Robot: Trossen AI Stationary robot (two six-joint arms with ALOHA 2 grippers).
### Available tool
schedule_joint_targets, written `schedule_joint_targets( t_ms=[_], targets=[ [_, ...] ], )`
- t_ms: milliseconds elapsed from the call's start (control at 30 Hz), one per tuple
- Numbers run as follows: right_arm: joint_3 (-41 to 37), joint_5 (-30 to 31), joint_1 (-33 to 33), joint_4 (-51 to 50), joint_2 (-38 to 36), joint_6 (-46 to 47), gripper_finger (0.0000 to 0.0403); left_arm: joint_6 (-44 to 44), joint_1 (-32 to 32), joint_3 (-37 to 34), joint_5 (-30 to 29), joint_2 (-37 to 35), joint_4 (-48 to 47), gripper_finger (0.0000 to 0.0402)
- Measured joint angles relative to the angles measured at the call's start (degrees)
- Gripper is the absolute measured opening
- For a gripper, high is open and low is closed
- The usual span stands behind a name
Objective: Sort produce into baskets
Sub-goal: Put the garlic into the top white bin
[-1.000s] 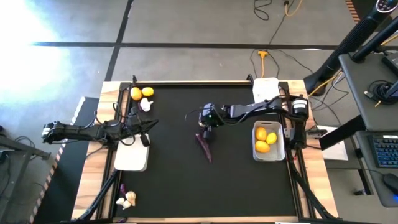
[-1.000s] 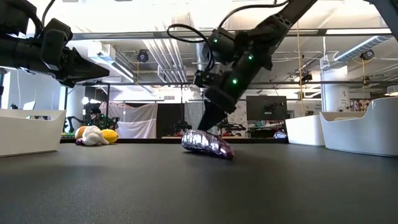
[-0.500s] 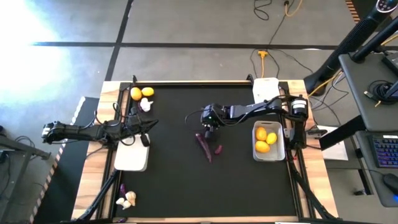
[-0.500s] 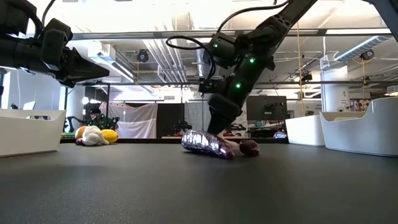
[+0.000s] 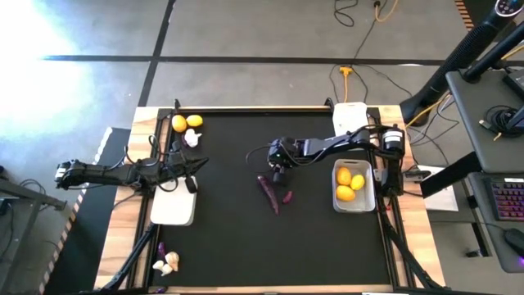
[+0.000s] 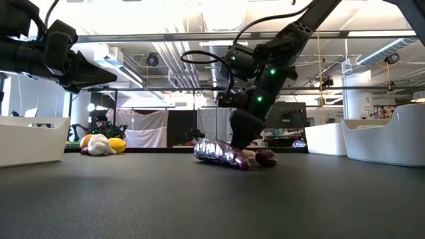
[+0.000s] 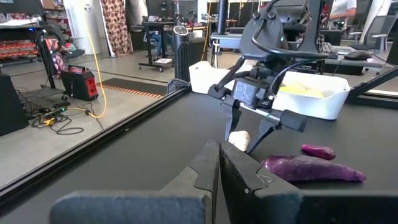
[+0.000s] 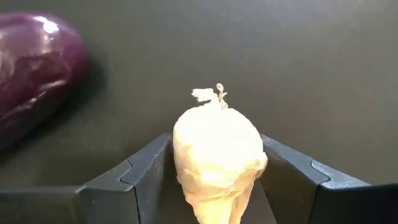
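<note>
A: Where do we find the right gripper [image 5: 279, 167]?

B: Near the middle of the bench [image 5: 229, 238], low over it. Through its wrist camera we see its jaws clamped on a garlic bulb [image 8: 217, 158], one finger [image 8: 140, 177] pressed against each side.

A: And the purple pieces?

B: The long purple piece [image 5: 268, 192] lies on the bench just at six o'clock from that gripper, with a small purple piece [image 5: 287, 197] close beside it at three o'clock.

A: The baskets?

B: At three o'clock from the gripper we have one basket [image 5: 367, 201] holding three lemons [image 5: 345, 193], an empty one [image 5: 350, 115] near the two o'clock corner, and another [image 5: 172, 211] at nine o'clock.

A: The left gripper [image 5: 191, 165]?

B: It hangs above that nine o'clock basket, jaws together. More lemons and garlic [image 5: 188, 129] sit at eleven o'clock, and garlic [image 5: 166, 263] at seven.
</note>
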Motion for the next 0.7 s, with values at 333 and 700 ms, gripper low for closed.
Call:
schedule_joint_targets(
  t_ms=[333,700],
  targets=[
    [-1.32,-0.24,0.04,-0.41,-0.60,-0.47,0.0153,0.01,0.01,0.00,-0.01,0.00,-0.02,0.0000],
    [6.91,9.18,-4.96,-23.66,-15.70,-4.43,0.0082,0.01,0.02,0.00,0.01,0.13,0.04,0.0000]
  ],
)
